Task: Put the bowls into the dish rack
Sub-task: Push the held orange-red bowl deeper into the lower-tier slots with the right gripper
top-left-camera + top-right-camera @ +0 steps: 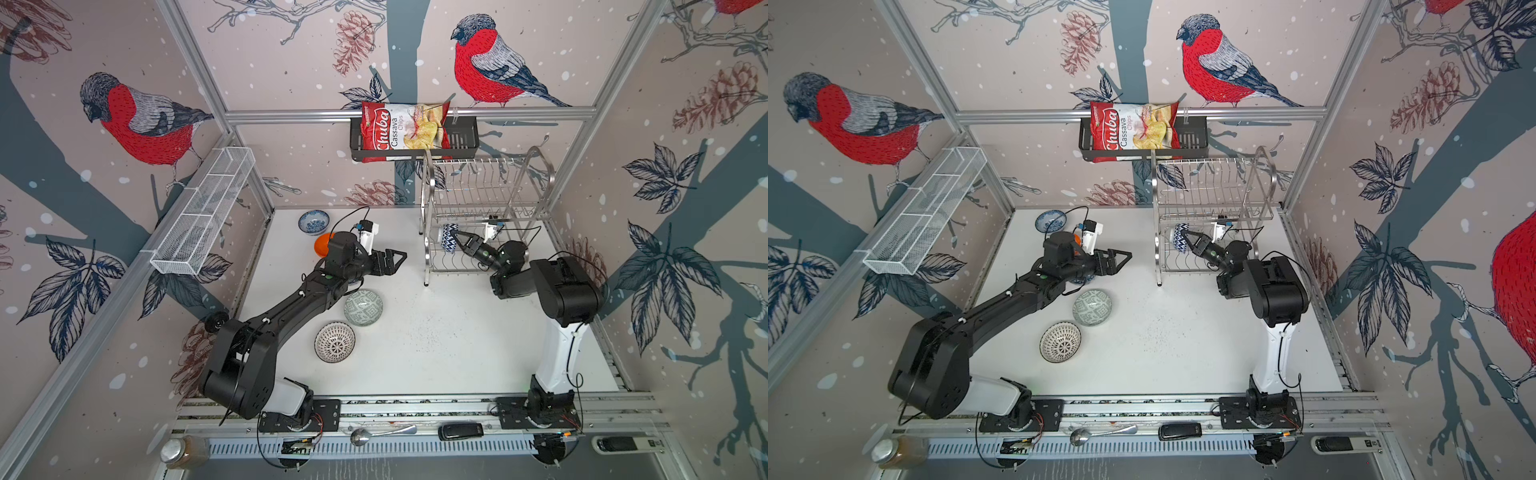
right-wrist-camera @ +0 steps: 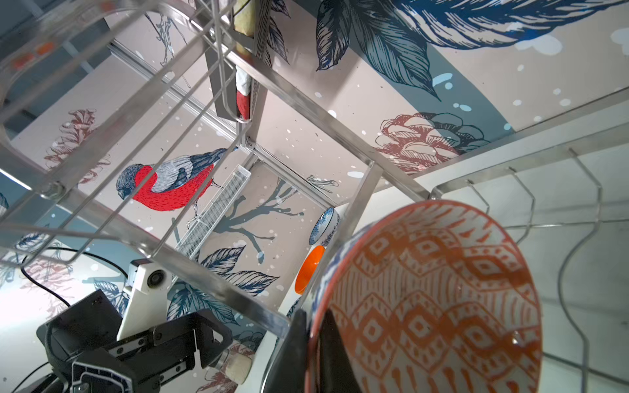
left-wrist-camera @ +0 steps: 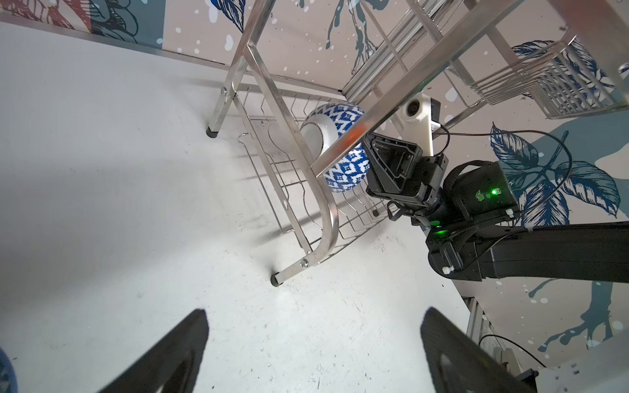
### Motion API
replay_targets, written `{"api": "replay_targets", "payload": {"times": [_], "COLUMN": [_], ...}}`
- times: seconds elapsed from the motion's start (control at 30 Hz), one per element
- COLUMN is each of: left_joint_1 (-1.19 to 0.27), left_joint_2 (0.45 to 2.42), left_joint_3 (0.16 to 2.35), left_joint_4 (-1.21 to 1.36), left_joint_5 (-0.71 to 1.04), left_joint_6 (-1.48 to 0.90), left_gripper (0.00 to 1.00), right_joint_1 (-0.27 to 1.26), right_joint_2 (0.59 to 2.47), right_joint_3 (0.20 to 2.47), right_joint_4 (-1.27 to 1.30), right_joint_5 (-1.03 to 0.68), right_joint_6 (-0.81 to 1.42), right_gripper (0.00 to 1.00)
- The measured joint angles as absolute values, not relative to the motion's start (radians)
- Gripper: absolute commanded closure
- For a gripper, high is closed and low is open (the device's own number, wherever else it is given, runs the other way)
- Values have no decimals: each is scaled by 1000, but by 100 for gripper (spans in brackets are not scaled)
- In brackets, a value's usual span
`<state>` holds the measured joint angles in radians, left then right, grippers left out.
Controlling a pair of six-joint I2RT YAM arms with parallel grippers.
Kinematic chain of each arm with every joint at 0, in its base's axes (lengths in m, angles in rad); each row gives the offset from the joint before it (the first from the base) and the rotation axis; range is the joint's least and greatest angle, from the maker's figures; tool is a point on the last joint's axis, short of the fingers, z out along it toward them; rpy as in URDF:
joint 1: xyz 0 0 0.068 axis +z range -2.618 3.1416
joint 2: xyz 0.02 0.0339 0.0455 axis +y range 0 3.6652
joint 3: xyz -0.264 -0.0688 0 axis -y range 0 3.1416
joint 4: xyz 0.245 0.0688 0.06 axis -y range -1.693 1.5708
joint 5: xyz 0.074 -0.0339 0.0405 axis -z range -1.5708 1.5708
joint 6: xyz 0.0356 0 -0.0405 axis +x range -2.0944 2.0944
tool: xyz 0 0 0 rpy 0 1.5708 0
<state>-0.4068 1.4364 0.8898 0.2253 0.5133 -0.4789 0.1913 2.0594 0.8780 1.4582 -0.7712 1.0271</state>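
The steel dish rack (image 1: 486, 187) (image 1: 1217, 187) stands at the back right. Inside its lower tier my right gripper (image 1: 456, 238) (image 2: 313, 343) is shut on the rim of the blue triangle-patterned bowl (image 1: 449, 244) (image 3: 347, 170) (image 2: 425, 299), which is tipped on edge; its inside is orange-patterned. My left gripper (image 1: 398, 261) (image 3: 315, 313) hangs open and empty over the table, left of the rack. On the table lie the blue-floral bowl (image 1: 313, 221), the orange bowl (image 1: 321, 245) partly hidden behind the left wrist, the grey-green bowl (image 1: 363, 307) and the black-dotted bowl (image 1: 335, 342).
A black basket (image 1: 461, 141) with a chips bag (image 1: 405, 126) hangs on the back wall above the rack. A long white mesh basket (image 1: 208, 212) lines the left wall. On the front rail lie a spoon (image 1: 374, 434), a jar (image 1: 183, 451) and a black device (image 1: 461, 431).
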Motion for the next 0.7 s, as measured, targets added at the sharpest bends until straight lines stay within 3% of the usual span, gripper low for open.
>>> {"api": "replay_targets", "payload": {"times": [0.7], "left_joint_1": [-400], "left_joint_2": [1453], "left_joint_3": [896], "left_joint_4": [225], "left_joint_5": [513], "left_joint_6": [-479], "left_gripper": [2], "right_joint_1": [213], "right_joint_2": [2244], "right_joint_3": [1103], "right_joint_4": [1482], "right_joint_5": [-804], "right_joint_6": [1105], "right_gripper": [100]}}
